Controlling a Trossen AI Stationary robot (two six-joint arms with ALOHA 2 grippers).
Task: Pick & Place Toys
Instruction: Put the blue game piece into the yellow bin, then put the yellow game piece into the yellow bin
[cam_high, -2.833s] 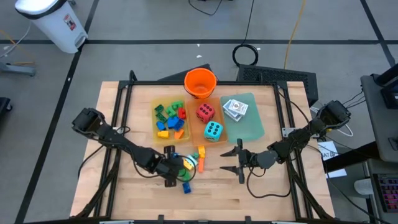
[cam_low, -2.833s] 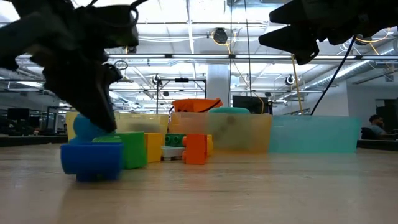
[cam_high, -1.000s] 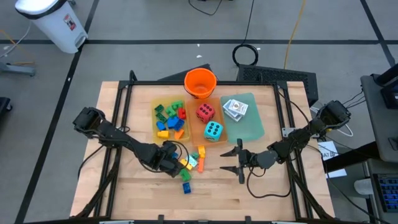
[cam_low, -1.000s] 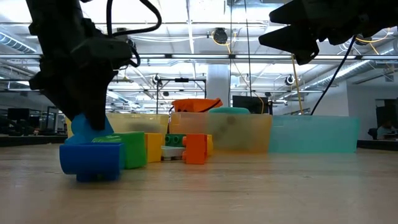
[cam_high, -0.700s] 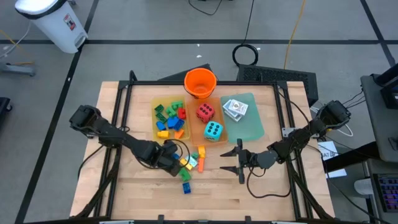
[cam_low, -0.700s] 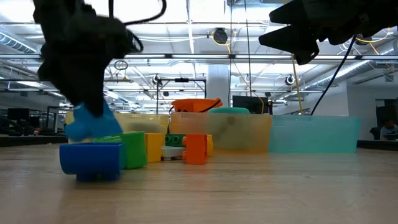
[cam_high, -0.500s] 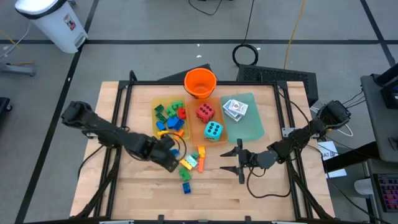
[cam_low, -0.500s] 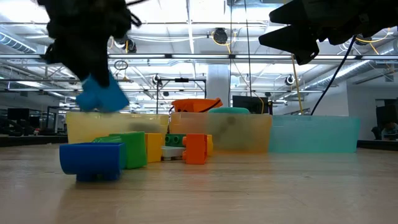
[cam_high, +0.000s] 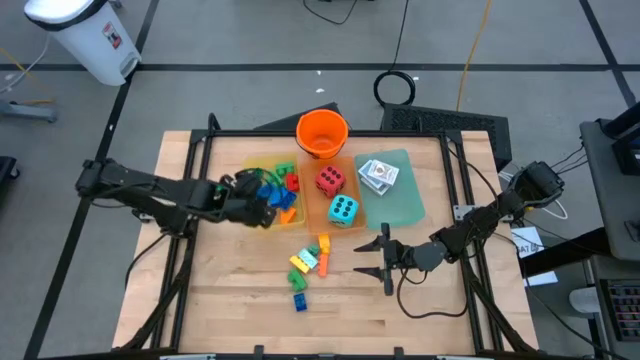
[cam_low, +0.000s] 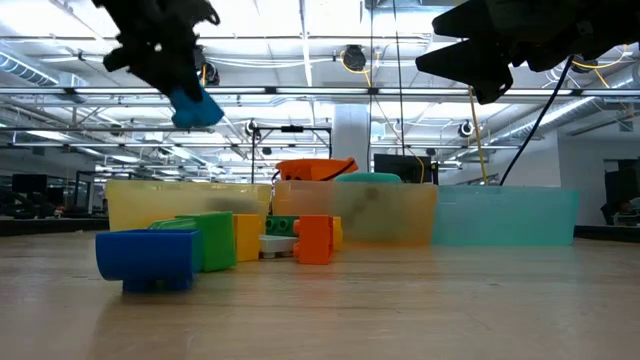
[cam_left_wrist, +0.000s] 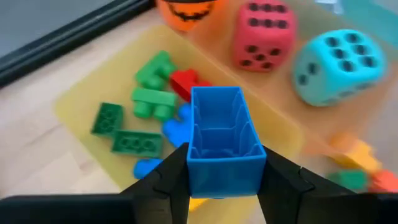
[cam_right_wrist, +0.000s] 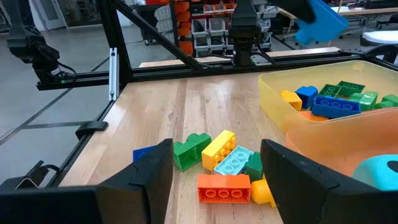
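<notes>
Our left gripper (cam_left_wrist: 217, 186) jaws are opening to release a blue brick (cam_left_wrist: 221, 140), carried over the yellow tray (cam_left_wrist: 84, 93) of bricks just beyond them. If we release too high, it could bounce out toward the red die (cam_left_wrist: 261, 34). Our right gripper (cam_right_wrist: 214, 168), jaws apart and empty, waits before the loose bricks (cam_right_wrist: 217, 162).

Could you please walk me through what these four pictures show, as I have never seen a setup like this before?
It is a robot with two dark arms at a wooden table, each ending in a two-finger gripper. One picture looks straight down, one looks level across the table top, and two come from cameras on the wrists. The left gripper is opening to release a blue brick above the yellow tray, where other bricks already lie. Beside that are an orange tray with a red die and a teal die, a green tray with card packs, and an orange bucket. A few loose bricks remain on the table. The right gripper waits open beside them.
</notes>
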